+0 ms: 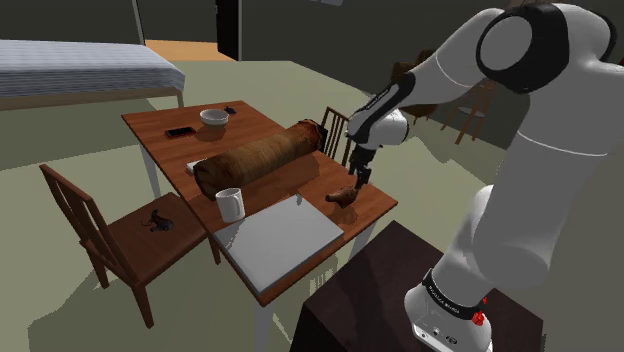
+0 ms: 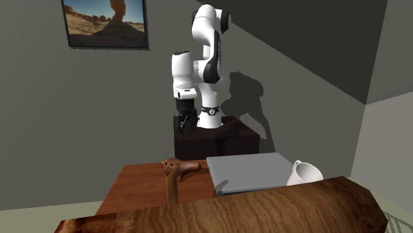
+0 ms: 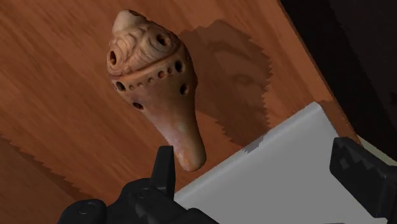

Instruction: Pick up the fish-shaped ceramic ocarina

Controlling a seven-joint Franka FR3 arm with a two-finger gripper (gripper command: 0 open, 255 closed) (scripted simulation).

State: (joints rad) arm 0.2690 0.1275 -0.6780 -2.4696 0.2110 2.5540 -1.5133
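One released pincer [image 3: 252,146] hovers over one brown ocarina [image 3: 154,83] (tail beside one finger [image 3: 164,173]) on the table [image 3: 51,95].

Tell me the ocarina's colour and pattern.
Reddish-brown ocarina, carved swirls and small holes; clearest in wrist view.

matt clay ocarina [image 3: 156,76], wood table [image 3: 57,114]

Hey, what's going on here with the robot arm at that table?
The robot's gripper hovers open just above the brown fish-shaped ocarina, which lies on the wooden table near its edge, beside a flat grey slab. The fingers do not touch the ocarina, so it has not been picked up yet.
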